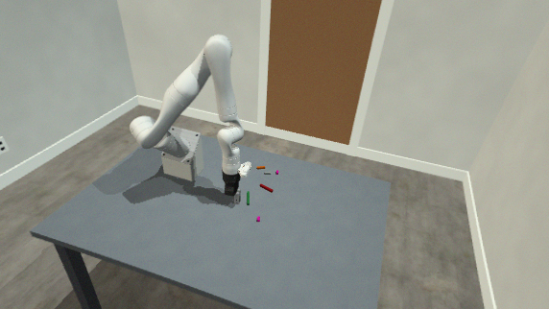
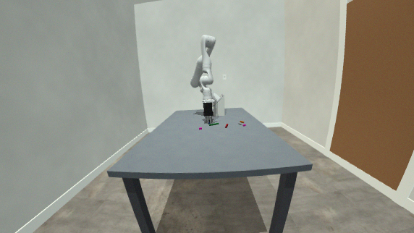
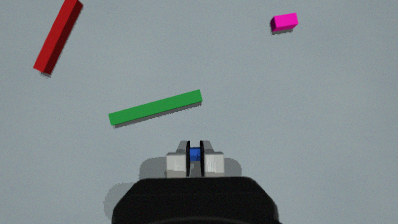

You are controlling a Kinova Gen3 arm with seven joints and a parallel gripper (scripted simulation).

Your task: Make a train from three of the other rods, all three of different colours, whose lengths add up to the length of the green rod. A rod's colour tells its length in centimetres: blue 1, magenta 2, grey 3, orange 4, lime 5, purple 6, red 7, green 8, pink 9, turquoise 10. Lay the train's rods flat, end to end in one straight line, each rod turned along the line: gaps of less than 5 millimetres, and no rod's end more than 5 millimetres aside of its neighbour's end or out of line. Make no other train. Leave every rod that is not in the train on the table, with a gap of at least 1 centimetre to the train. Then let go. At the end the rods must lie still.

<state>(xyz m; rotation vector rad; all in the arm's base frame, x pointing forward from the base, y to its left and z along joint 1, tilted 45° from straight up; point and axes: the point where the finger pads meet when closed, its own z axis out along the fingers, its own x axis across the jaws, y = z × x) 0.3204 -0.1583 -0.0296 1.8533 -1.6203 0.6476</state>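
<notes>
So I've got my gripper (image 3: pixel 195 152) pinched on the little blue rod (image 3: pixel 194 154). In the wrist view it's just a small blue square peeking out between the two fingers, and the rest of it is tucked behind the pads, so I can't say how it's angled. From the top and exterior views the blue one is too small to see at all; my wrist blocks it.

The green rod (image 3: pixel 155 107) lies flat on the table (image 1: pixel 144 225) just ahead of my fingers, slightly tilted, not touching anything. The red rod (image 3: pixel 58 35) is up in the far left corner of the wrist view, well apart from the green one, and its upper end nearly touches the frame edge. A magenta rod (image 3: pixel 284 22) sits alone at the upper right.

The top view shows more: an orange rod (image 1: pixel 260 167), a grey rod (image 1: pixel 267 173) and a second magenta rod (image 1: pixel 276 172) clustered near each other further back, but they're tiny there and I can't tell if any of them touch. All three are outside the wrist view. The grey one almost blends into the table. In the exterior view, my arm covers only part of the pedestal (image 1: pixel 179 168) it's mounted on.
</notes>
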